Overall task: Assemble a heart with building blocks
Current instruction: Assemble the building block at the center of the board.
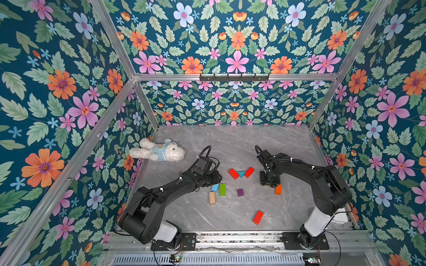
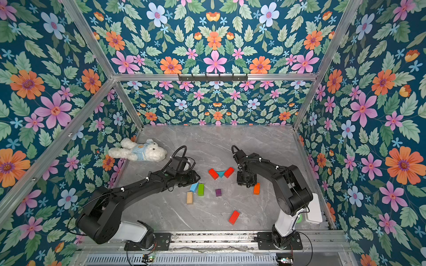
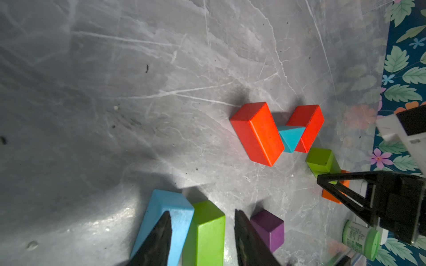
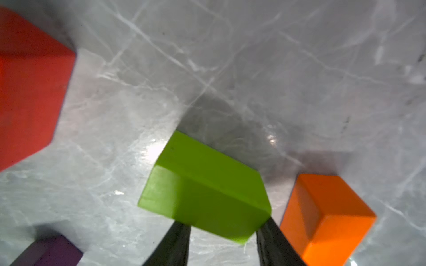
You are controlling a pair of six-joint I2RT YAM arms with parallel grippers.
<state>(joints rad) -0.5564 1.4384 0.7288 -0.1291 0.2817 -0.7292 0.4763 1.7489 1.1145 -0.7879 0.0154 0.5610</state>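
- A grey marble counter [image 1: 230, 142] stands inside flower-papered walls. Two black robot arms reach in from its front edge.
- Near the counter's middle, a red block [image 1: 233, 173] and a second red block [image 1: 249, 172] slant apart in a V. A teal triangle [image 1: 241, 173] sits between them, touching both. This heart notch [image 2: 220, 173] is the only assembled part.
- The left end effector [image 3: 202, 213] hovers between the V and the left edge, above a light blue block [image 1: 215, 187] and a first green block [image 1: 222, 189] that meet at one end. Its fingers [image 3: 159, 241] stand narrowly apart and hold nothing.
- A wooden block [image 1: 212, 198] lies just beside that pair, toward the front edge.
- A purple cube [image 1: 240, 192] sits alone, between the V and the front edge.
- The right end effector [image 4: 223, 223] is low, on the right-edge side of the V. Its fingertips [image 4: 274, 241] straddle one end of a second green block [image 4: 207, 184]. I cannot tell whether they pinch it.
- An orange block [image 1: 278, 189] lies just beside that green block.
- A third red block [image 1: 258, 217] lies alone near the front edge.
- A white plush bear [image 1: 159, 150] lies near the back left corner.
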